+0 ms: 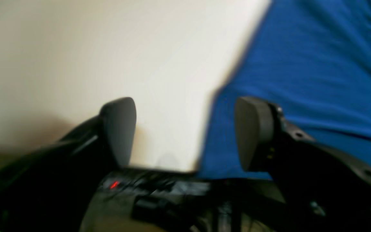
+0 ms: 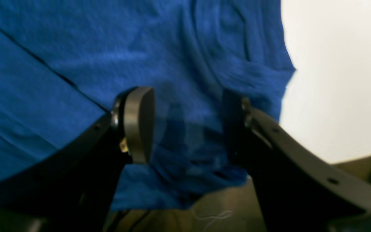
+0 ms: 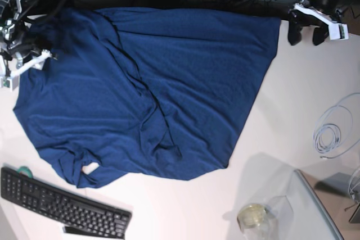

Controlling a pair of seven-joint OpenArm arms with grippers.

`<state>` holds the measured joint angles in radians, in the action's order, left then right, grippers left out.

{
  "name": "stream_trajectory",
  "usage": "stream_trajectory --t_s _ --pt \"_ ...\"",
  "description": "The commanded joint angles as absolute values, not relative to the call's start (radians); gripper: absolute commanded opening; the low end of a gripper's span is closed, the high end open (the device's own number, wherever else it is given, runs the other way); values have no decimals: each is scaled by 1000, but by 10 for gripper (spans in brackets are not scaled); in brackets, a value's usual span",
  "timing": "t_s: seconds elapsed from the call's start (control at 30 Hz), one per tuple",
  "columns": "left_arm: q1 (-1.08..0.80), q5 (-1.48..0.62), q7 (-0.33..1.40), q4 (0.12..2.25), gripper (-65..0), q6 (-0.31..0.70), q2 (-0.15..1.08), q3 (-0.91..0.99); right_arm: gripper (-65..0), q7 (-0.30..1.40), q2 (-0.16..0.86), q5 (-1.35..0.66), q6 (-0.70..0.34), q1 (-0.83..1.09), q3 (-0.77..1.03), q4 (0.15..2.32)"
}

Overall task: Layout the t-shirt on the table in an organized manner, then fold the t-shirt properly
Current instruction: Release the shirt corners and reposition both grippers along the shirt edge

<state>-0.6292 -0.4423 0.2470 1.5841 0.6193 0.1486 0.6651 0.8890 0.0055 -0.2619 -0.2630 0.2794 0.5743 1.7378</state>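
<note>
T-shirt [image 3: 152,94] spread crumpled across worktop [image 3: 292,116], far edge at the rim.

Left gripper [image 1: 185,132] released beside shirt's far corner; right gripper [image 2: 185,125] parted over shirt's other far corner, gripping nothing. Risk: diagonal creases folded in, hem slipping off rim. Glossy white surface; keyboard [image 3: 62,200], cable coil [image 3: 332,130], jar [image 3: 253,217] near shirt's front.

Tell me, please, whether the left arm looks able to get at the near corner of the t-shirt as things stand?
Probably yes. The left gripper hangs open beside the t-shirt edge at the table back, with nothing between them.
</note>
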Motion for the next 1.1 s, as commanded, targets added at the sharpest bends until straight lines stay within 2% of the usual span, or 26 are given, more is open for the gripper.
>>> stream_trajectory --t_s 0.0,0.17,0.27,0.43,0.63,1.07 --pt "-644 -450 222 1598 -196 628 160 679 -342 874 15 -266 -263 272 578 1744" --pt "-641 -450 222 1598 -196 639 165 682 -342 875 4 -266 -263 254 575 1704" --pt "-634 -456 222 1598 -196 698 165 682 -342 875 -8 -266 -263 259 576 1709" --pt "-633 -460 222 1552 -196 698 165 682 -341 881 -12 -266 -275 263 578 1742" --pt "-616 -453 220 1474 -196 698 165 684 -342 880 -13 -268 -375 274 579 1750" --pt "-582 -452 226 1420 -196 698 162 671 -342 881 -13 -266 -377 274 579 1747"
